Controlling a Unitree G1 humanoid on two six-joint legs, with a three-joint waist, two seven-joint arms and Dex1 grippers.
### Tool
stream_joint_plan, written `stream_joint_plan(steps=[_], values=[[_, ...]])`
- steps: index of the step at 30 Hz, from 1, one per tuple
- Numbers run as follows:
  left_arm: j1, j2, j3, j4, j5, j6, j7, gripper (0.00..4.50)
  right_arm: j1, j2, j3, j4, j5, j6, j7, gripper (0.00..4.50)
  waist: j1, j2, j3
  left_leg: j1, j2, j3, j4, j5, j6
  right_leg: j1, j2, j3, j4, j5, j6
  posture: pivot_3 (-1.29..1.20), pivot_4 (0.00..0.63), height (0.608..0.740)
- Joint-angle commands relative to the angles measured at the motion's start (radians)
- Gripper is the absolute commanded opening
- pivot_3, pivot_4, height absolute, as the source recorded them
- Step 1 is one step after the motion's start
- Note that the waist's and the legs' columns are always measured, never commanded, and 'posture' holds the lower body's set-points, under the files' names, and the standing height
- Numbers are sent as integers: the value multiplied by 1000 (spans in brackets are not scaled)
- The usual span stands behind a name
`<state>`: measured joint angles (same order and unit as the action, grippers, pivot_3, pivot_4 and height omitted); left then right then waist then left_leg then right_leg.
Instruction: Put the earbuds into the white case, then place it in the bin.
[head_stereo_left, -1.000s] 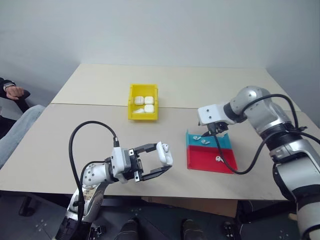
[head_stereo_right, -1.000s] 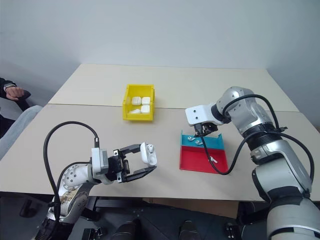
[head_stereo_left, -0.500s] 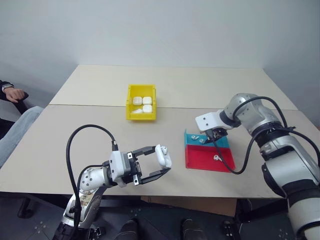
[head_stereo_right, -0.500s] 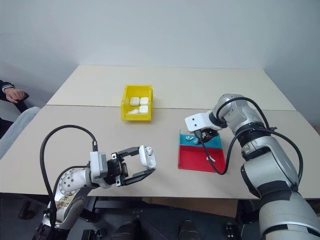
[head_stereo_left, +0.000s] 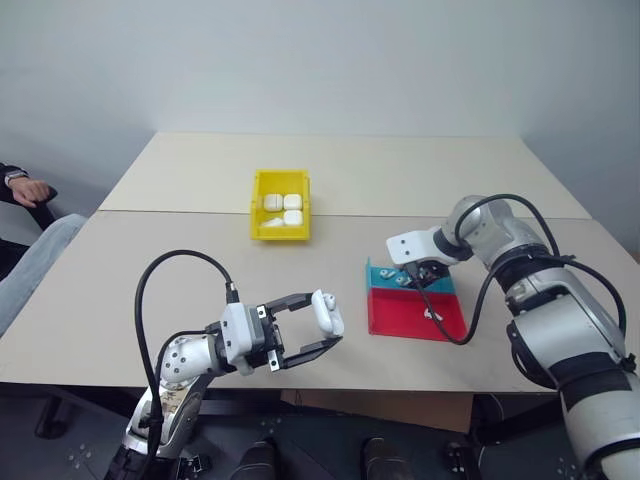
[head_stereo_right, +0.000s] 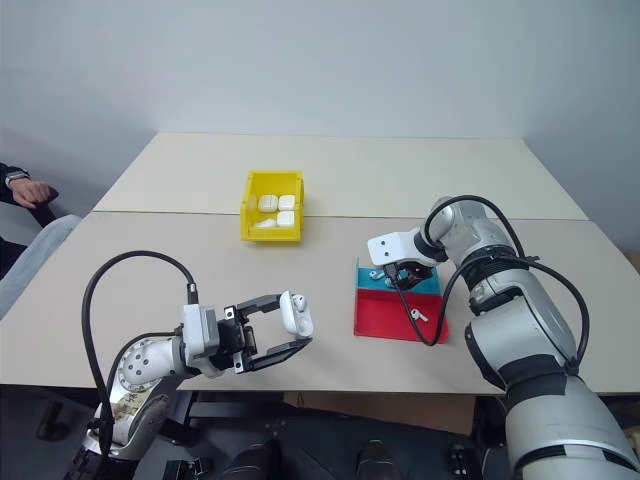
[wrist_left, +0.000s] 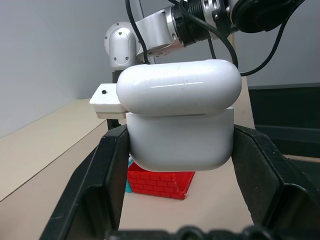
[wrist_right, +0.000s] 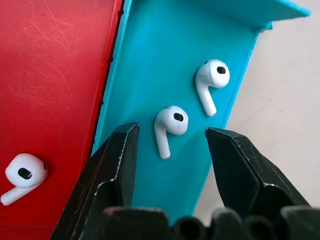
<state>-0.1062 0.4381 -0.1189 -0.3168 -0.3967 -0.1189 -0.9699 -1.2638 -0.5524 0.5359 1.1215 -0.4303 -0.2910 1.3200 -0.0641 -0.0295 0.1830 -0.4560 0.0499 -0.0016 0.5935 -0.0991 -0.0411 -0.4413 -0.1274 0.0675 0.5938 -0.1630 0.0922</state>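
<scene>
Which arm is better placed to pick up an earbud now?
The right. The right gripper is open over the teal tray, its fingers on either side of an earbud. The left gripper is shut on the case.

The case (wrist_left: 179, 120) is glossy white plastic, smooth, with a bright highlight along its lid. The fingers (wrist_left: 107, 175) gripping it are matt black plastic, faintly grainy; those (wrist_right: 245, 172) of the right gripper (wrist_right: 170, 137) look the same, with scuffed pale edges. The earbuds (wrist_right: 170, 125) are shiny white plastic with small dark patches. The teal tray (wrist_right: 165, 60) is smooth plastic with a soft sheen; the red tray (wrist_right: 50, 75) is plastic too, finely scratched. The bin (head_stereo_left: 281, 232) is bright yellow plastic. The table (head_stereo_left: 130, 270) has a matt beige surface. The right arm (head_stereo_left: 500, 235) has silver, metallic-looking shells and black rubbery cables
</scene>
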Motion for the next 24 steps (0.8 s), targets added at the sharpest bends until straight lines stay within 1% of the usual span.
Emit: stream_joint_plan(steps=[1, 6, 14, 16, 24], values=[[-2, 4, 3, -40, -5, -3, 11, 2799, -40, 1, -21, 12, -5, -15, -13, 2703, -4, 0, 0, 0, 0, 0, 0, 0, 0, 0, 0, 0, 0, 0, 0, 0, 150, 740], [-1, 7, 3, -40, -1, 0, 13, 2799, -39, 4, -21, 21, -6, -36, -27, 2703, -6, 0, 0, 0, 0, 0, 0, 0, 0, 0, 0, 0, 0, 0, 0, 0, 150, 740], [-6, 7, 5, -35, -2, -3, 13, 2799, -40, 12, -31, 26, 7, -44, -10, 2703, -7, 0, 0, 0, 0, 0, 0, 0, 0, 0, 0, 0, 0, 0, 0, 0, 150, 740], [-6, 6, 5, -33, -1, -5, 12, 2799, -39, 11, -29, 25, 4, -54, -15, 2330, -7, 0, 0, 0, 0, 0, 0, 0, 0, 0, 0, 0, 0, 0, 0, 0, 150, 740], [-2, 6, 6, -36, 3, -9, 15, 2799, -39, 15, -30, 30, 0, -62, -33, 2330, -7, 0, 0, 0, 0, 0, 0, 0, 0, 0, 0, 0, 0, 0, 0, 0, 150, 740]])
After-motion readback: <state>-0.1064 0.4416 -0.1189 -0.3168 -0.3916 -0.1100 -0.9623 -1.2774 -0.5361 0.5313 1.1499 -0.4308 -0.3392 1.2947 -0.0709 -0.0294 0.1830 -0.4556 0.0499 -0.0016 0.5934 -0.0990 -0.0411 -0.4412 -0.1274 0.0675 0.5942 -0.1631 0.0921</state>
